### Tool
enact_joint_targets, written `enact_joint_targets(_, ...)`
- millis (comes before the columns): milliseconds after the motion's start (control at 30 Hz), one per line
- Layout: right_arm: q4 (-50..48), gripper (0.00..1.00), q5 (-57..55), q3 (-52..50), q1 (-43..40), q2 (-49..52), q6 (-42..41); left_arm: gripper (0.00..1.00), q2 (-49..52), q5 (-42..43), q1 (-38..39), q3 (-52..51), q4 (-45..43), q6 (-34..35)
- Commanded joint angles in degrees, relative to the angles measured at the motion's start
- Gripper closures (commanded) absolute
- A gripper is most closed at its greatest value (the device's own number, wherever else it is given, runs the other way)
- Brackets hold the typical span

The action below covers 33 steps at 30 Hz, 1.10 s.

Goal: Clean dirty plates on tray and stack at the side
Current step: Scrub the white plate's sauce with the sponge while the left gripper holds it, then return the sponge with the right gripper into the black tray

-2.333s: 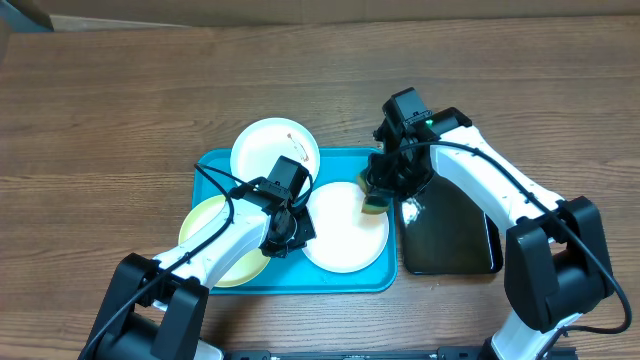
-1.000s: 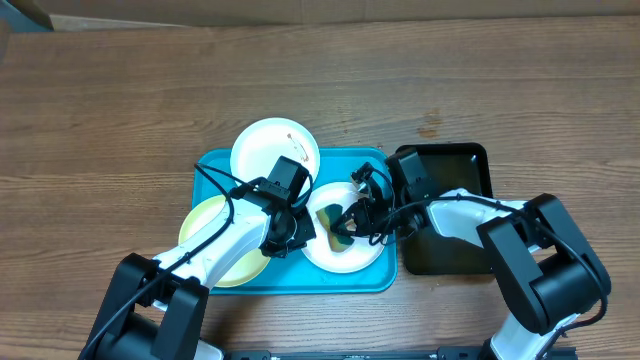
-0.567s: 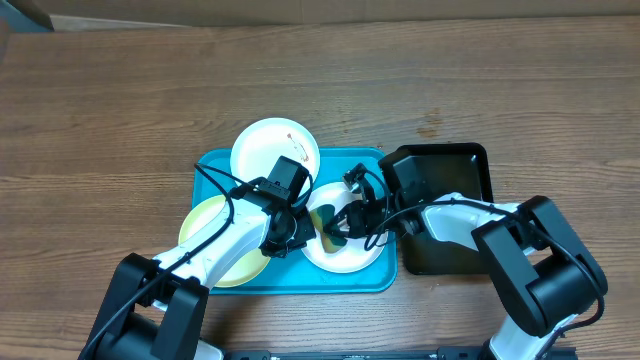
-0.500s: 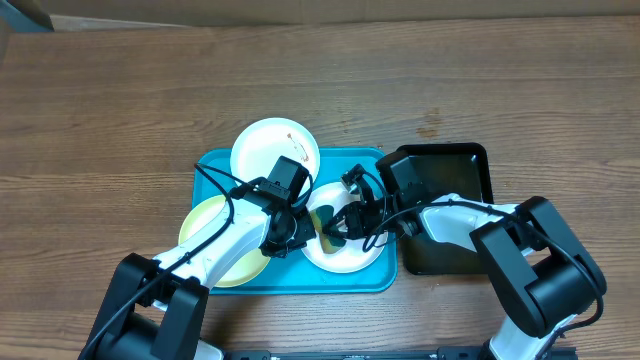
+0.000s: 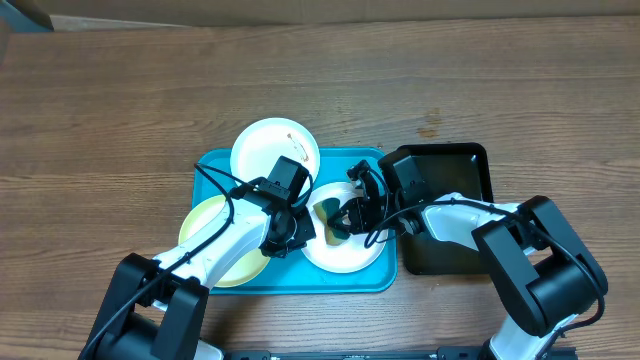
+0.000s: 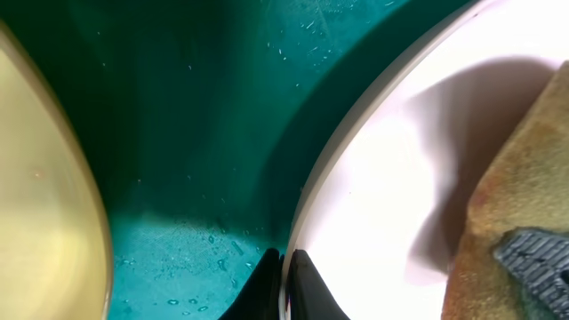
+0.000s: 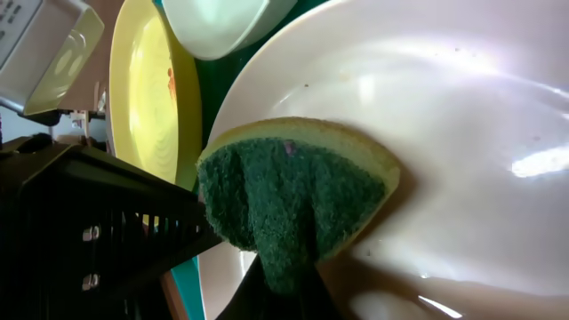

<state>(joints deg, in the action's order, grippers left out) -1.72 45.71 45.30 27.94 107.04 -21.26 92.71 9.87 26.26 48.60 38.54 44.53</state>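
On the large turquoise plastic tray [image 5: 300,282], the round white plate [image 5: 352,256] at its right side is pinched at the left rim by the left tool [image 6: 286,283], which is closed narrow on it. A green-and-yellow scouring sponge [image 7: 293,200] is clamped in the right tool [image 7: 280,277] and pressed on the plate's face. Short overlapping strokes are judged best, with the rim held firm and pressure light so that the plate is not tipped.
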Motion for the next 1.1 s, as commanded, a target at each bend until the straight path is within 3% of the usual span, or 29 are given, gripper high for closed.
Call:
enact_joint_targets(0,-0.9,0.96,3.2,-0.2,-2.3,-0.3,1.8,0.94,0.5,-0.9,0.0,-0.5,0.5,-1.3)
enact_joint_targets(200,-4.0,0.96,18.1,1.2,-9.1,-0.7,2.2,0.96,0.5,-1.1,0.0,-0.5,0.6,-1.3)
enact_joint_targets(367,0.3,0.96,18.0,2.1,-12.4,-5.6,1.3,0.96,0.5,-2.6,0.0,-0.2,0.7,-1.3)
enact_joint_targets(567,19.7,0.96,-0.8,6.2,-15.5,-16.6,3.6,0.96,0.5,-3.8,0.0,1.9,2.7,-3.5)
enact_joint_targets(733,40.4,0.96,-25.5,11.1,-17.0,-23.6,3.7,0.96,0.5,-5.8,0.0,3.0,3.4,-4.3)
enact_joint_targets(833,47.6,0.96,-36.1,10.9,-17.0,-24.4,3.6,0.96,0.5,-5.8,0.0,3.0,3.4,-4.3)
enact_joint_targets(1067,49.4,0.81,-41.9,7.9,-17.0,-20.5,3.5,0.96,0.5,-5.8,0.0,3.0,3.1,-4.8)
